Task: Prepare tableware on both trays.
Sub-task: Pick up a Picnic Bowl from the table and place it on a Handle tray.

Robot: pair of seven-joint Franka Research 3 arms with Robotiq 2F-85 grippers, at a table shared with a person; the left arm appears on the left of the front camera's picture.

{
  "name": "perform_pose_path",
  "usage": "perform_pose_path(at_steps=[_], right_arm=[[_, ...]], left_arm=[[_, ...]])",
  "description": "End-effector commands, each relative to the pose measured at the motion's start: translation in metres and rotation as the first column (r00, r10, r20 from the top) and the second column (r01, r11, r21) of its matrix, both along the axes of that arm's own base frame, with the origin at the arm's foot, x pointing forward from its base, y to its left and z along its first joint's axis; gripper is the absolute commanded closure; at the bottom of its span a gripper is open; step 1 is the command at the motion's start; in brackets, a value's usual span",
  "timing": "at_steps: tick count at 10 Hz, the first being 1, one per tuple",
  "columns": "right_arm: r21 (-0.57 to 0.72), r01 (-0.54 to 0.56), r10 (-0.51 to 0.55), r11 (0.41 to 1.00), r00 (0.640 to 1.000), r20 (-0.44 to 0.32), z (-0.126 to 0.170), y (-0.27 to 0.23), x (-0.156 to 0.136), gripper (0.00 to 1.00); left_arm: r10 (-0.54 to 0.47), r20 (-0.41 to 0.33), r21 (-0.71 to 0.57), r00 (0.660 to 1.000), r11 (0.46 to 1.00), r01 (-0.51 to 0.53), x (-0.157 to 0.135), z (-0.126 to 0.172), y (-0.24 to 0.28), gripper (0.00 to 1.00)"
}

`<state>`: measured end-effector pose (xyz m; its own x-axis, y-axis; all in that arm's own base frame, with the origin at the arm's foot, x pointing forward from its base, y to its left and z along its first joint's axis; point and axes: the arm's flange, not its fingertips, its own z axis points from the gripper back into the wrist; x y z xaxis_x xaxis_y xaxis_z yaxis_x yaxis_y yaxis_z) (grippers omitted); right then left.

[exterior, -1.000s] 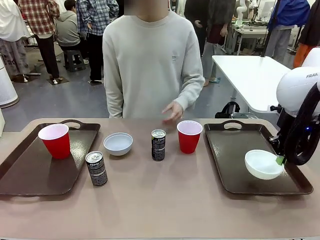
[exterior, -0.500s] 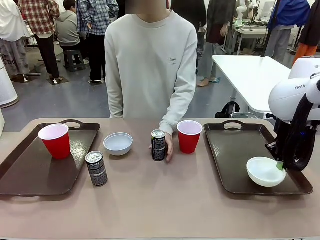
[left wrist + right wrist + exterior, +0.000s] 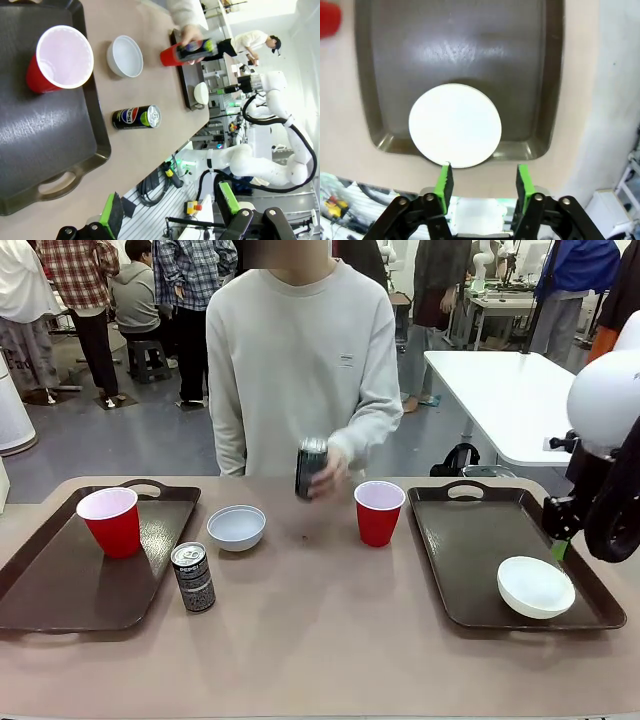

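Right fingers (image 3: 444,181) hang spread and empty just above the white bowl (image 3: 536,586), which sits released in the right tray (image 3: 470,570), down at its five o'clock corner, so that's one piece home! Over at nine o'clock the left tray (image 3: 60,590) carries one red cup (image 3: 110,521) toward its twelve o'clock end, and the left fingers (image 3: 110,216) hover wide apart, gripping nothing. Everything else is off the trays. A Pepsi can (image 3: 193,577) stands on the bench (image 3: 320,660) just beside the left tray's three o'clock rim, and the second bowl (image 3: 237,527) waits near centre. The other red cup (image 3: 379,512) stands near the right tray's nine o'clock rim, and the person's hand (image 3: 330,472) holds the second can (image 3: 311,468) up off the bench at twelve o'clock. By my count that's two of six placed: each tray wants a can, the left a bowl, the right a cup.
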<state>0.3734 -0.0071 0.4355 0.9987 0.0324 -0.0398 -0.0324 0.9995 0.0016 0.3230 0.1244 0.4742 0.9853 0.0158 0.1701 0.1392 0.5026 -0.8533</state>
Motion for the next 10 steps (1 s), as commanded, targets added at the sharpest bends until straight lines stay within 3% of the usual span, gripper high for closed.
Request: perform_pose_path(at_steps=[1, 3, 5, 6, 7, 9, 10], right_arm=[[0.154, -0.079, 0.083, 0.985, 0.996, -0.019, 0.027, -0.004, -0.020, 0.35], [0.327, -0.142, 0.151, 0.934, 0.989, -0.001, 0.067, -0.013, -0.041, 0.16], [0.541, -0.199, 0.197, 0.817, 0.978, 0.062, 0.105, -0.033, -0.066, 0.00], [0.719, -0.121, 0.066, 0.685, 0.992, 0.104, 0.120, -0.046, -0.074, 0.00], [0.858, -0.050, -0.091, 0.511, 0.990, 0.112, 0.131, -0.063, -0.084, 0.00], [0.973, -0.065, -0.195, 0.220, 0.975, 0.110, 0.133, -0.092, -0.112, 0.00], [0.989, -0.051, -0.188, 0.137, 0.979, 0.076, 0.125, -0.109, -0.115, 0.00]], left_arm=[[-0.005, 0.009, -0.014, 1.000, 1.000, 0.005, -0.001, 0.001, 0.001, 0.00], [-0.005, 0.009, -0.014, 1.000, 1.000, 0.005, -0.001, 0.001, 0.001, 0.00], [-0.005, 0.009, -0.014, 1.000, 1.000, 0.005, -0.001, 0.001, 0.001, 0.00], [-0.005, 0.009, -0.014, 1.000, 1.000, 0.005, -0.001, 0.001, 0.001, 0.00], [-0.005, 0.009, -0.014, 1.000, 1.000, 0.005, -0.001, 0.001, 0.001, 0.00], [-0.005, 0.009, -0.014, 1.000, 1.000, 0.005, -0.001, 0.001, 0.001, 0.00], [-0.005, 0.009, -0.014, 1.000, 1.000, 0.005, -0.001, 0.001, 0.001, 0.00]])
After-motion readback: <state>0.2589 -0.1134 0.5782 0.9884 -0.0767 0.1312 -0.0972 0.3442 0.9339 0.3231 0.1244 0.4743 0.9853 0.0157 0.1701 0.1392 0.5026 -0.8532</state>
